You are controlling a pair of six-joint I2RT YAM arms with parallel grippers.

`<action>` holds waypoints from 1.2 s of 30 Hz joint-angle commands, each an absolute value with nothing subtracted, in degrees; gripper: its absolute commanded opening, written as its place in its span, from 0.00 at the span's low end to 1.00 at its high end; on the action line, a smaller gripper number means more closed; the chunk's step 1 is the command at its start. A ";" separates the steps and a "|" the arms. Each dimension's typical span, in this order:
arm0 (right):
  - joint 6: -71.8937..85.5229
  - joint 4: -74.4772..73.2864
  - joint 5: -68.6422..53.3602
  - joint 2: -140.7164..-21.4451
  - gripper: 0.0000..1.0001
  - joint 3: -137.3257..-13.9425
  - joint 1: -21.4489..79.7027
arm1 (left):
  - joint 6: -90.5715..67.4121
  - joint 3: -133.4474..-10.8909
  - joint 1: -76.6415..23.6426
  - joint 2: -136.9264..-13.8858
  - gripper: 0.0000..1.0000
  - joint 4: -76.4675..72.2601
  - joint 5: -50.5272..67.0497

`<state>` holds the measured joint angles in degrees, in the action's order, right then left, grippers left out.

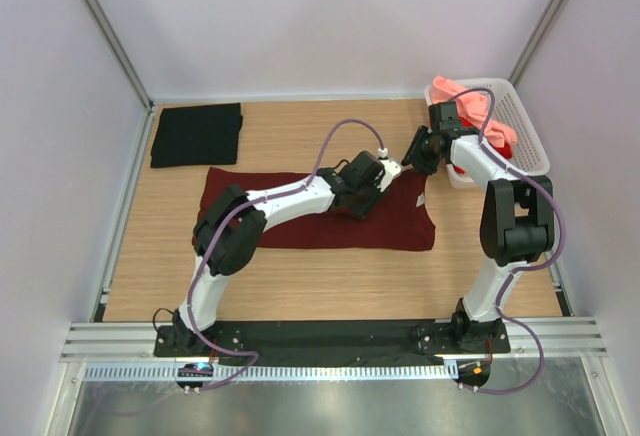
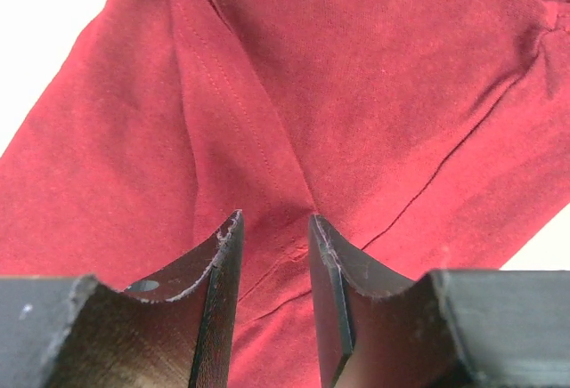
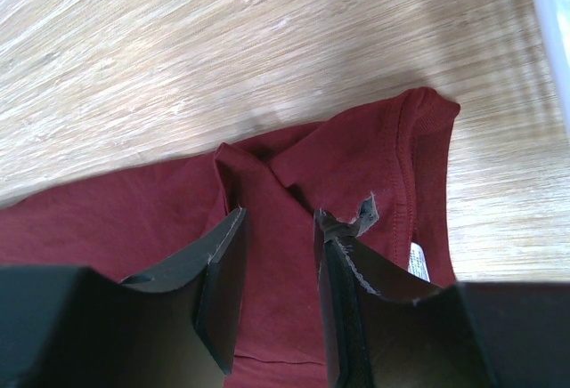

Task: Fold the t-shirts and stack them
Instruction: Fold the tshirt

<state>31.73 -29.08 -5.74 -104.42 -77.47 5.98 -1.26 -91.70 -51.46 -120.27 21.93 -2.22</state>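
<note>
Maroon shirt (image 1: 300, 231) spread on bench (image 1: 330, 291), left end effector (image 2: 272, 223) and right end effector (image 3: 280, 214) both narrow, only the right perhaps pinching a fold of it.

My left pincer (image 2: 274, 221) points down, its two dark fingers (image 2: 218, 299) a narrow gap apart; whether they bite on anything I cannot tell. Behind it my left arm (image 1: 288, 197) runs long and low, the elbow bent back toward its base. Close beside it, almost tip to tip, my right pincer (image 3: 280, 213) tilts down with the same narrow gap, its grip just as unclear. Behind that one my right arm (image 1: 515, 221) rises steeply and folds over at the elbow.
</note>
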 commanded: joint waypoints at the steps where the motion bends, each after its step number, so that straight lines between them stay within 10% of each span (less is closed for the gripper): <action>1: 31.03 -28.04 -5.71 -104.15 0.42 -78.84 5.80 | -1.49 -93.60 -51.77 -120.32 0.37 22.24 -0.35; 12: 30.94 -28.04 -5.19 -104.41 0.42 -78.84 5.80 | -2.02 -93.96 -51.77 -122.52 0.35 22.68 -0.35; 20: 31.02 -27.69 -5.27 -105.47 0.42 -79.36 5.89 | -1.93 -94.13 -51.77 -121.73 0.01 21.53 -4.13; 36: 31.03 -26.28 -7.91 -112.59 0.43 -85.43 6.06 | -3.34 -96.24 -48.25 -120.41 0.00 20.92 -8.01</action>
<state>31.59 -27.22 -7.03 -111.94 -82.24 5.98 -2.85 -93.65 -48.99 -122.52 22.46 -8.93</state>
